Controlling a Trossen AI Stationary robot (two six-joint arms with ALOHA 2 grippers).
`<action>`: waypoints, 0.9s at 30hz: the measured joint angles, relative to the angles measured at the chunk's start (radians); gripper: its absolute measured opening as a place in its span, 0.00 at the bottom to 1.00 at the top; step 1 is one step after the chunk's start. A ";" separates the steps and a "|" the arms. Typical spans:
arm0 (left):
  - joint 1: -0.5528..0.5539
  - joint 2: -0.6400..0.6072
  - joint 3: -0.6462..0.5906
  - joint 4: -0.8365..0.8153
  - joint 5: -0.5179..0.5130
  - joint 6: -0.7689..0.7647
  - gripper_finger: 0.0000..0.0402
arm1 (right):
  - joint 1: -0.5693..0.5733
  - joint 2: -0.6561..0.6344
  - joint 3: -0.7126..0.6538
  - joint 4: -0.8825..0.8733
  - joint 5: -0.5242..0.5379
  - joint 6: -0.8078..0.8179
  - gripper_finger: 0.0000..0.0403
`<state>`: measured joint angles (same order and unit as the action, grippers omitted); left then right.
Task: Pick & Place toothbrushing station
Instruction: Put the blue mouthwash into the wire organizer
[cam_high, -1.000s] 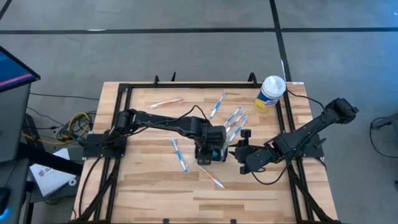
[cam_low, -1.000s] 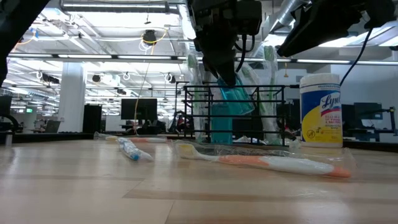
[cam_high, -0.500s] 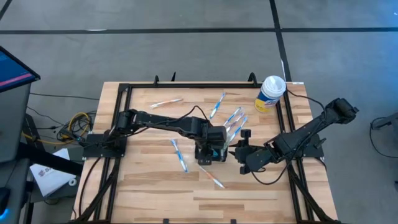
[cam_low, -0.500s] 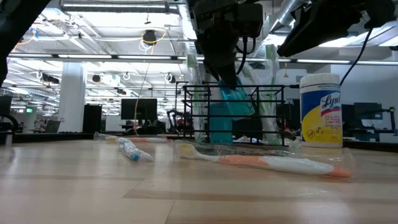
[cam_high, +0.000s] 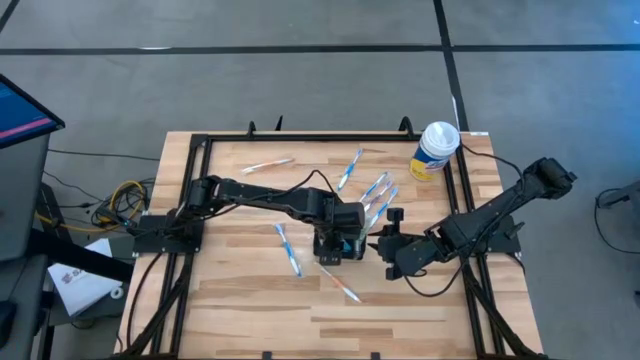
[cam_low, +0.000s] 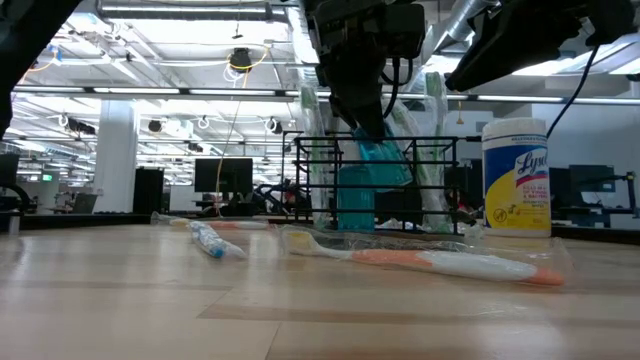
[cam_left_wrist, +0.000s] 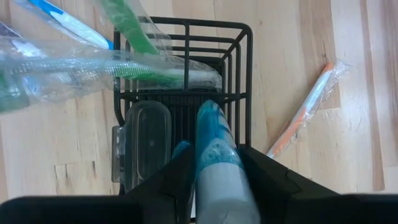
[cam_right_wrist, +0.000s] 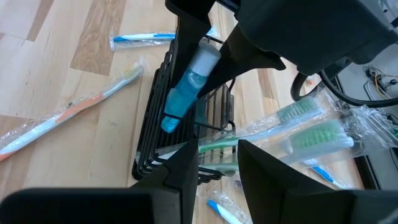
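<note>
The toothbrushing station (cam_high: 322, 252) is a black wire rack (cam_left_wrist: 239, 74) at the table's middle. Several wrapped toothbrushes (cam_high: 378, 192) stick out of it, leaning toward the far right, and a clear box (cam_left_wrist: 146, 140) sits inside. My left gripper (cam_high: 338, 232) hangs over the rack, shut on a blue tube (cam_left_wrist: 214, 149). My right gripper (cam_high: 383, 232) stands open just right of the rack (cam_right_wrist: 152, 124). The rack's end wire and a green brush packet (cam_right_wrist: 311, 134) show past its fingers, and I cannot tell whether they touch. My left gripper pinches the blue tube's upper part (cam_right_wrist: 198, 68) between its two fingers. The fingers come steeply from above and lie along the tube. The tube slants downward below the fingers, and its darker blue lower end (cam_right_wrist: 169, 121) is inside the rack.
Loose wrapped toothbrushes lie around the rack: an orange one (cam_high: 342, 285) toward the near edge, a blue one (cam_high: 288, 250) to the left, two more (cam_high: 267, 165) (cam_high: 349, 168) farther back. A white-and-yellow canister (cam_high: 435, 150) stands at the far right corner.
</note>
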<state>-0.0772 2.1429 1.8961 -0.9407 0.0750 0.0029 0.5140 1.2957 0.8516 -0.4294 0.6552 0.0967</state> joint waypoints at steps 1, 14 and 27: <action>0.000 0.000 0.000 0.000 0.000 0.000 0.29 | 0.000 0.000 0.000 0.000 0.000 0.000 0.26; 0.000 0.000 0.000 0.008 0.000 0.000 0.29 | 0.000 0.000 0.000 0.000 0.000 0.000 0.26; 0.000 0.000 0.001 0.017 0.000 0.000 0.29 | 0.001 0.000 0.000 0.000 0.000 0.000 0.26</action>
<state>-0.0776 2.1429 1.8973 -0.9237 0.0753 0.0025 0.5148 1.2957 0.8516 -0.4294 0.6552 0.0968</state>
